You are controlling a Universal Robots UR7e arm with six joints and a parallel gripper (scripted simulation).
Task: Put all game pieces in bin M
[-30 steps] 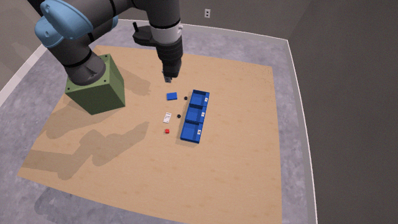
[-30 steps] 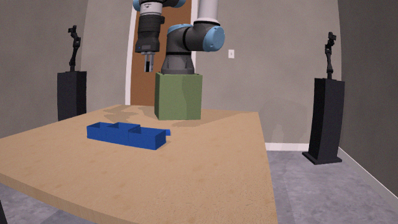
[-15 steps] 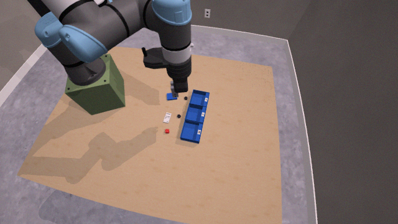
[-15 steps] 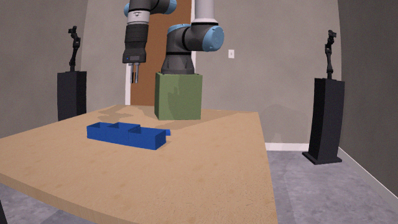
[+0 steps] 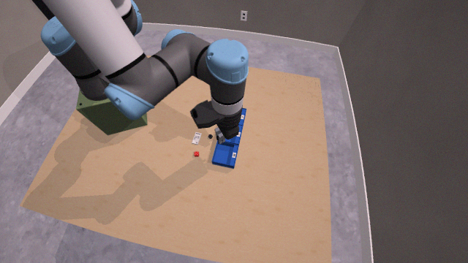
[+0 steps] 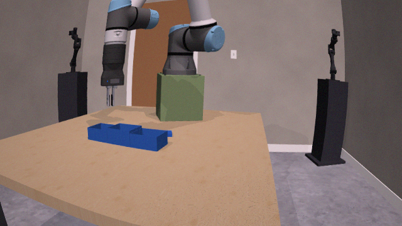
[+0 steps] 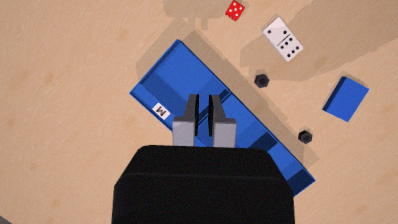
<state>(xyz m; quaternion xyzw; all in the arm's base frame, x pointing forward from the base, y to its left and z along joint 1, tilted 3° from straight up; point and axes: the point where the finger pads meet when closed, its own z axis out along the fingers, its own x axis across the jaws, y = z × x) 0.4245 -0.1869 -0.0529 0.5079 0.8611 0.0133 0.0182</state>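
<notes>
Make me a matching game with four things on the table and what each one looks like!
1. die
2. domino
3. bin M
4. gripper

A. blue, with a white label
B. up above the bins, nothing between its fingers
C. red with white dots
D. white with black dots

Pairs: 1-C, 2-D, 3-A, 4-B

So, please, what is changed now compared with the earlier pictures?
The claw moved toward the bins, now above them, and looks lower. Nothing was visibly taken or released. The bins, die, domino and blue block stayed in place.
</notes>
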